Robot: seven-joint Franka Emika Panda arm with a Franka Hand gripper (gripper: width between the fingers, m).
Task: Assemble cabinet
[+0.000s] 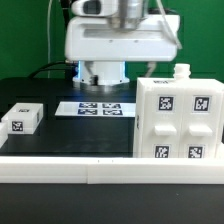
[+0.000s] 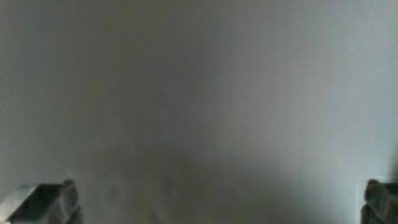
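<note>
The cabinet body (image 1: 178, 120), a big white box with two raised handles and several marker tags, stands at the exterior view's right. A small white part (image 1: 181, 70) sticks up from its top. A small white panel (image 1: 22, 118) with tags lies at the exterior view's left. The exterior view shows the arm's white hand, with the gripper's open jaws below it. In the wrist view the gripper (image 2: 217, 202) is open. One dark fingertip (image 2: 45, 202) shows at each lower corner, with nothing between them. That view shows only a plain blurred grey-white surface.
The marker board (image 1: 98, 108) lies flat on the black table in front of the white robot base (image 1: 112, 45). A white ledge (image 1: 110, 172) runs along the near edge of the table.
</note>
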